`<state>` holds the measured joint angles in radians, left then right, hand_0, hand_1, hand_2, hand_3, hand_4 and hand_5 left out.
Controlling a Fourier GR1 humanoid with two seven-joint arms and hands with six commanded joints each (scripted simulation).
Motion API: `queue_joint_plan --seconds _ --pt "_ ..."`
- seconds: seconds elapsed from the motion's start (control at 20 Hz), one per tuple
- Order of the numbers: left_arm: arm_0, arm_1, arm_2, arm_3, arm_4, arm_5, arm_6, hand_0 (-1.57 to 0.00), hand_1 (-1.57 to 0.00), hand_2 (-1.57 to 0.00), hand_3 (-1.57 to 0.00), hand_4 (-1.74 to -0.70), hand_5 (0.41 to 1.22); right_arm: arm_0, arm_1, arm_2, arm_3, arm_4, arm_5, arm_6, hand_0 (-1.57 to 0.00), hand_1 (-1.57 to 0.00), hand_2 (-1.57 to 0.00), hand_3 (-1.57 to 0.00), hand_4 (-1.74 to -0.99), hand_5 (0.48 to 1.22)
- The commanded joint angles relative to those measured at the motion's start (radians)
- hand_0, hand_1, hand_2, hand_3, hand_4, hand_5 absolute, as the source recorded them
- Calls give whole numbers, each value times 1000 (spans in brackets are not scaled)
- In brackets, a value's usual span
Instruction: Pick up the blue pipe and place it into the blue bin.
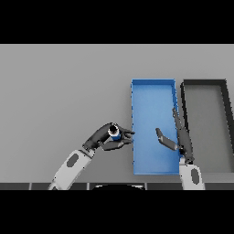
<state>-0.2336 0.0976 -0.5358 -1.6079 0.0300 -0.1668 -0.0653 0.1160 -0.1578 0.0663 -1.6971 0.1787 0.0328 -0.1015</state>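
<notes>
Pipe (114, 132) within curled left hand (104, 138)

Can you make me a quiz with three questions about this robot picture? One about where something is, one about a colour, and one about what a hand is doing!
1. Where is the blue pipe?
A. in the blue bin
B. in the left hand, just left of the blue bin
C. in the black bin

2. What colour is the bin to the right of the blue bin?
A. red
B. yellow
C. black

3. What is the right hand doing?
A. open, holding nothing
B. squeezing the pipe
C. lifting a bin

Answers:
1. B, the left hand has its fingers curled round the pipe beside the bin's left wall.
2. C, the black bin has dark walls.
3. A, its fingers are straight over the blue bin's right side.
</notes>
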Motion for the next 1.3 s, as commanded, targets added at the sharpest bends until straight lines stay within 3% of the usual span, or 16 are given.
queue_joint_plan --seconds 0.0,0.2,0.3,0.45,0.5,0.55,0.6,0.7,0.9,1.0,1.15,1.25 --pt "1 -16 -7 9 -11 3 16 -1566 -1567 -1568 -1568 -1467 1220 -7 -4 1 -4 0 3 -1 1 1 1 1 -1151 643" --pt "13 -27 4 4 -26 -11 9 -1569 -1569 -1570 -1570 -1466 1220 66 9 12 -62 47 -44 -13 1 1 1 1 -1138 643" --pt "12 -19 19 -13 -23 -25 11 -1570 -1570 -1570 -1570 -1466 1220 117 25 22 -107 77 -75 -14 1 1 1 1 -1188 643" --pt "21 -32 21 1 -32 -47 6 -1570 -1570 -1571 -1571 -1467 1220 135 25 20 -152 80 -86 -8 1 1 -20 1 -1187 642" --pt "33 -32 16 -2 -37 -54 -1 -1571 -1571 -1571 -1571 -1467 1221 148 31 22 -167 20 -45 -57 1 -2 -41 1 -1195 648" --pt "25 -43 20 7 -45 -52 8 -1571 -1571 -1571 -1571 -1467 1221 146 34 25 -187 -56 11 -63 1 -12 -67 0 -1198 641" --pt "29 -53 19 3 -50 -50 12 -1571 -1571 -1571 -1571 -1467 1221 147 7 16 -230 -145 76 -39 1 -22 -89 -1 -1202 624" --pt "18 -55 33 2 -48 -66 15 -1571 -1571 -1571 -1571 -1467 1221 83 -59 10 -268 -263 169 67 1 -29 -120 -1 -1215 607" --pt "36 -56 44 -5 -59 -87 9 -1571 -1571 -1571 -1571 -1467 1221 -38 -156 49 -381 -432 270 233 1 -11 -106 0 -1247 568" --pt "39 -61 48 -14 -70 -89 17 -1571 -1571 -1571 -1571 -1467 1221 -117 -191 70 -388 -453 286 314 1 -7 -99 0 -1261 560" --pt "18 -85 57 -4 -84 -95 45 -1571 -1571 -1571 -1571 -1467 1221 -230 -202 140 -388 -433 314 379 1 -3 -66 1 -1291 558" --pt "31 -80 62 -18 -91 -107 29 -1571 -1571 -1571 -1571 -1467 1221 -302 -203 169 -387 -434 328 399 1 -2 -44 1 -1298 559"
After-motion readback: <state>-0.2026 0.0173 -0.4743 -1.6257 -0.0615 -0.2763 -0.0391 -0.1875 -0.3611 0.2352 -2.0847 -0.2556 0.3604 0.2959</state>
